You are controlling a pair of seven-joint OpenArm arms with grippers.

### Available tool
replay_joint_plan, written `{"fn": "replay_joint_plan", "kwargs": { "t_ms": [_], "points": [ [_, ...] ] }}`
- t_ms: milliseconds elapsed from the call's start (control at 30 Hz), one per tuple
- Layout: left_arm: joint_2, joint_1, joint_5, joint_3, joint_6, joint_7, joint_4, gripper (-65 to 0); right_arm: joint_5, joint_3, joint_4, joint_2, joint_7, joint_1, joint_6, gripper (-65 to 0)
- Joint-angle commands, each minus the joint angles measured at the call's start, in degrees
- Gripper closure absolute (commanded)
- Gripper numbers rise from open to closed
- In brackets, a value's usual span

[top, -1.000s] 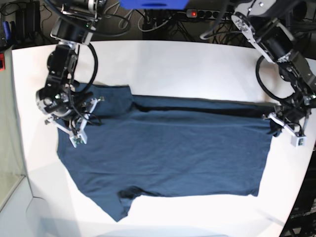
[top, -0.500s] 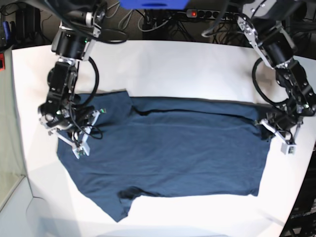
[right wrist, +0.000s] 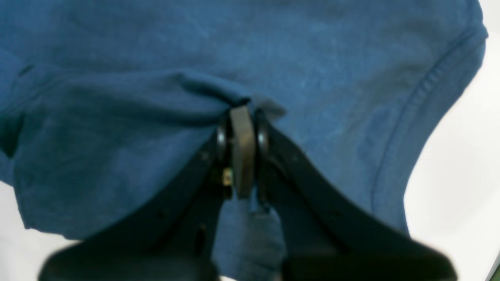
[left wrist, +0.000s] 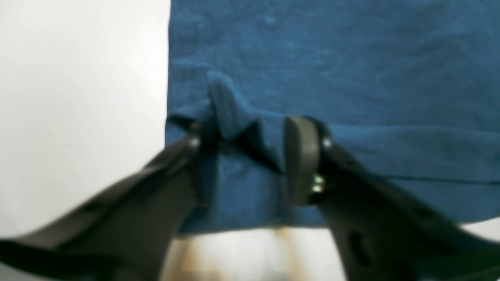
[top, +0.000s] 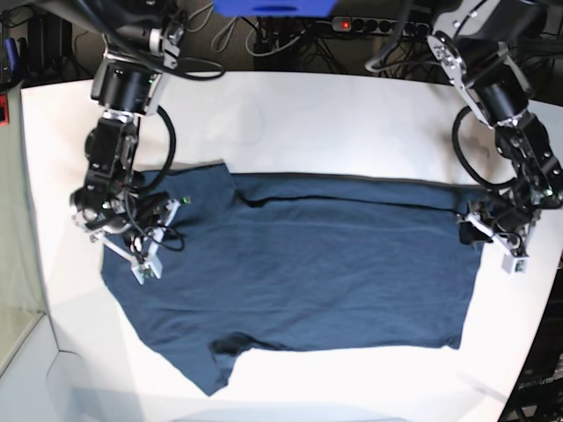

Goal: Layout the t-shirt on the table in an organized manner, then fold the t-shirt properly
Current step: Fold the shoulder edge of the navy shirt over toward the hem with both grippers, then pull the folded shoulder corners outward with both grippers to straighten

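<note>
The dark navy t-shirt (top: 299, 264) lies spread out flat on the white table (top: 308, 123), one sleeve pointing toward the front edge. In the base view my left gripper (top: 489, 234) sits at the shirt's right edge. In the left wrist view, the left gripper (left wrist: 246, 156) is open, its fingers (left wrist: 300, 160) astride a small raised fold of the t-shirt (left wrist: 332, 66) near the hem corner. My right gripper (top: 141, 257) rests on the shirt's left part. Seen from the right wrist, the right gripper (right wrist: 242, 117) is shut, pinching a ridge of the t-shirt (right wrist: 273, 50).
Cables and a power strip (top: 369, 25) lie beyond the table's far edge. A blue object (top: 273, 5) hangs at the top. The table's curved edge runs close to my left gripper on the right. Bare tabletop (top: 369, 378) shows in front of the shirt.
My left gripper has opened and released the shirt's right edge after sliding a little leftward. The shirt's top fold is still there. The right gripper stays shut on the cloth.
</note>
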Motion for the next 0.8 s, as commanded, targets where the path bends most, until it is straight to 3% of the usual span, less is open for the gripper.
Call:
{"fn": "replay_joint_plan", "kwargs": {
  "t_ms": [0,100,300,367,600,767],
  "points": [
    [-1.9,-1.4,-0.9,-0.2,0.1,-1.2,0.9,-30.8,0.5,-0.1,0.9,0.3,0.8,1.4,0.2,0.0],
    [-2.2,-1.4,-1.3,-1.8,0.1,-1.2,1.3,-31.5,0.5,-0.1,1.2,0.3,0.6,1.4,0.2,-6.4],
    [-2.3,-0.8,-1.4,-10.0,0.1,-0.4,1.5,-31.6,0.6,0.4,1.6,0.4,0.5,0.5,0.2,-31.4],
    [-2.4,0.8,-1.4,-11.8,0.1,-0.4,1.5,-31.6,0.8,0.5,4.4,0.9,0.6,-0.6,0.2,-35.9],
    [-2.1,5.5,-1.7,-13.9,0.1,-0.7,1.5,-31.7,0.9,0.5,14.9,0.8,0.6,-5.5,0.2,-37.3],
    [-2.0,8.2,-6.4,-13.5,0.1,-1.1,1.5,-31.7,0.9,4.0,15.7,1.2,1.1,-9.2,0.2,-37.3]
  ]
}}
